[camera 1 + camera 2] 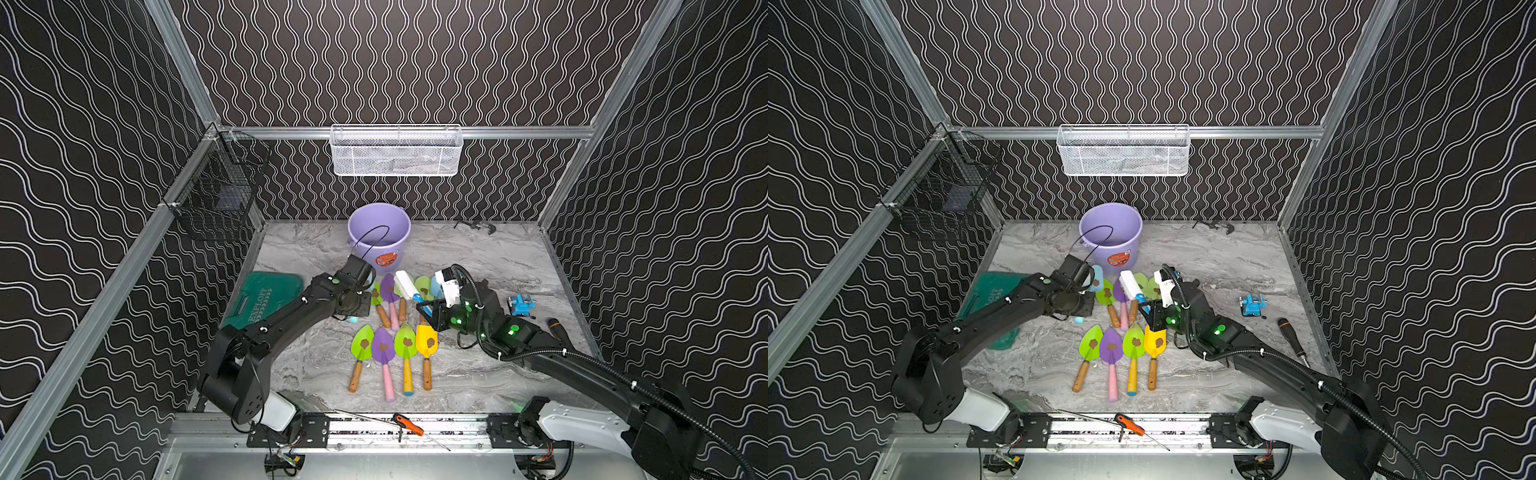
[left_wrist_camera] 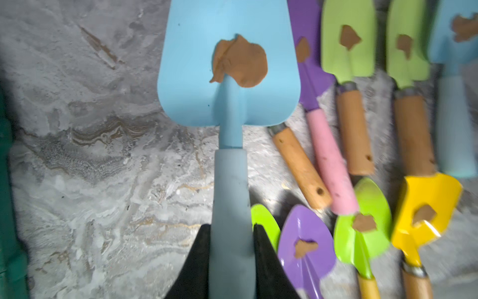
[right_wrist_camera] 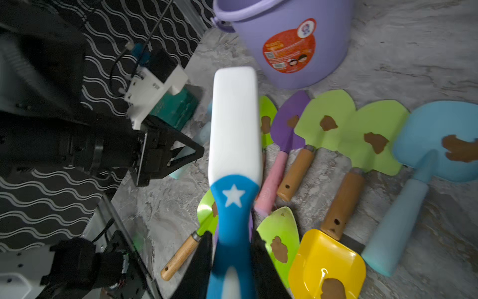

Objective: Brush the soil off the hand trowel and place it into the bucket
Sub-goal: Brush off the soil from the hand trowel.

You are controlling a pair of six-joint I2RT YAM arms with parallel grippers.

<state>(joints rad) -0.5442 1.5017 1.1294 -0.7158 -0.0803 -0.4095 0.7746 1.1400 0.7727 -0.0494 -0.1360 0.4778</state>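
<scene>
Top view: "EXPLOIT" on grn case [image 1: 270, 291]

both top views: up high at front edge, tilted down across table [image 1: 478, 257] toward back wall [image 1: 395, 62]; near-identical, slight sideways offset. left wrist: in close, sighting along blue trowel [image 2: 229, 77]. right wrist: close too, along brush [image 3: 234, 124] toward bucket [image 3: 292, 51]. shared everywhere: trowel cluster [image 1: 392, 311]; bucket only in top views and right wrist.
</scene>
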